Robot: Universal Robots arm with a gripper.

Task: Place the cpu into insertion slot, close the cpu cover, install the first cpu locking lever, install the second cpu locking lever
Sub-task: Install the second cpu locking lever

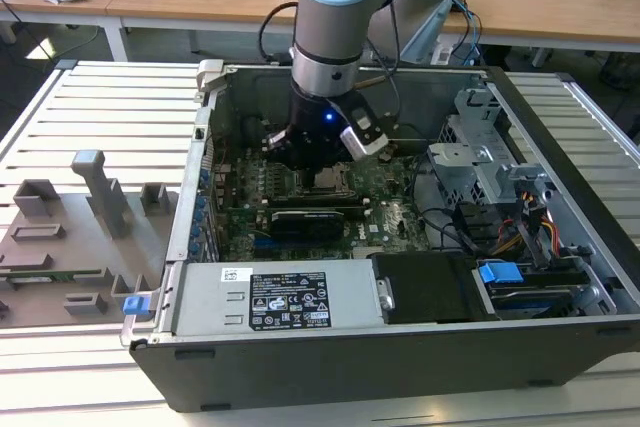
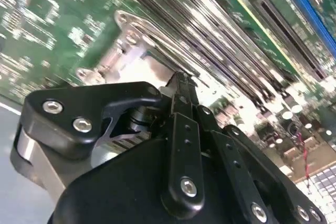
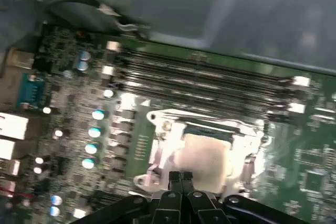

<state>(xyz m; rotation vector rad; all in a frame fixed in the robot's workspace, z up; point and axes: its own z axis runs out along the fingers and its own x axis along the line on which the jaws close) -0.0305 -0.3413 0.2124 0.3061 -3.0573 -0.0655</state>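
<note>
In the first wrist view the cpu (image 3: pixel 202 156) shows its pale silver-grey top, lying flat in the insertion slot (image 3: pixel 210 129) on the green board. The silver cpu cover (image 3: pixel 157 148) frames it on its sides. My gripper (image 3: pixel 181 178) is shut, its two thin fingertips (image 3: pixel 176 178) pressed together with nothing between them, right at the socket's near edge. In the second wrist view the shut gripper (image 2: pixel 181 85) points at the bright metal socket frame (image 2: pixel 131 51). From outside, the gripper (image 1: pixel 325 172) hangs low inside the open computer case, directly over the socket.
Long memory slots (image 3: pixel 210 82) run just beyond the socket. A black card (image 1: pixel 310 219) lies in front of it. The case walls (image 1: pixel 200 177), power supply (image 1: pixel 280 302), drive cage (image 1: pixel 480 162) and cables (image 1: pixel 520 232) surround the board. A grey fixture plate (image 1: pixel 70 237) lies on the exterior view's left.
</note>
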